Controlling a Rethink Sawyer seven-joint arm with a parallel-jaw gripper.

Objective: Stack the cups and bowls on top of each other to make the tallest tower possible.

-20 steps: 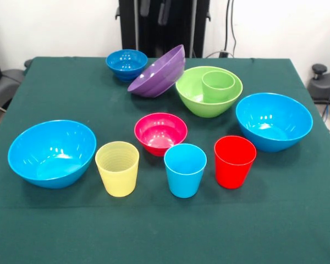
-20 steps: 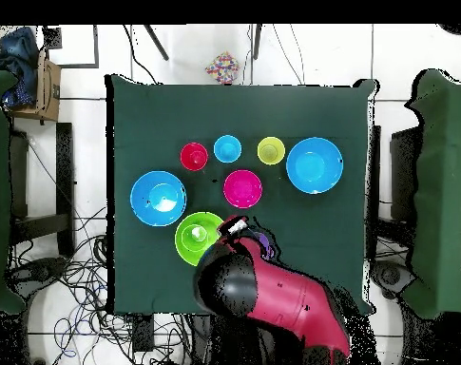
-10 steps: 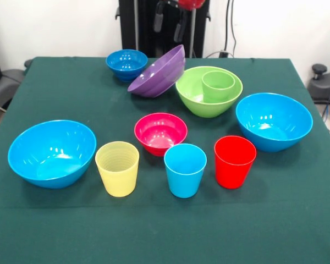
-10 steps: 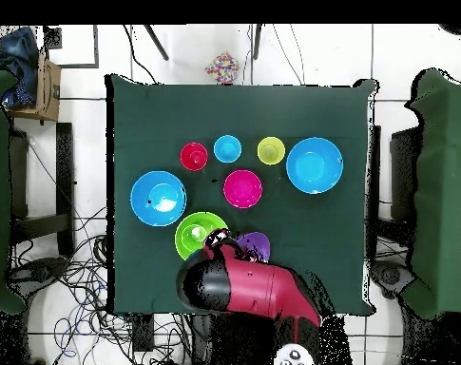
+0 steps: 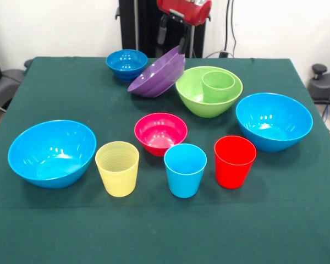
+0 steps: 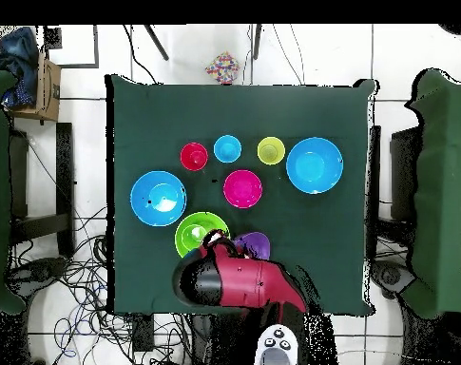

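Note:
My gripper (image 5: 173, 38) hangs open at the back of the table, just above the raised rim of the tilted purple bowl (image 5: 158, 72); one finger (image 5: 182, 43) is close to that rim. The purple bowl leans between the small dark blue bowl (image 5: 126, 63) and the lime green bowl (image 5: 195, 102), which holds the green cup (image 5: 218, 85). The pink-red bowl (image 5: 160, 132) sits mid-table. Two light blue bowls (image 5: 52, 153) (image 5: 273, 121) stand at the sides. The yellow cup (image 5: 117, 168), light blue cup (image 5: 185, 169) and red cup (image 5: 234, 161) line the front. In the overhead view the arm (image 6: 239, 280) covers part of the purple bowl (image 6: 258, 244).
A dark green cloth (image 5: 297, 220) covers the table. Green-draped furniture (image 6: 443, 190) stands to both sides in the overhead view, and cables lie on the floor near the robot's base.
The gripper has come down into the front view from above and now sits over the purple bowl. In the overhead view the arm shifted a little. The cups and bowls have not moved.

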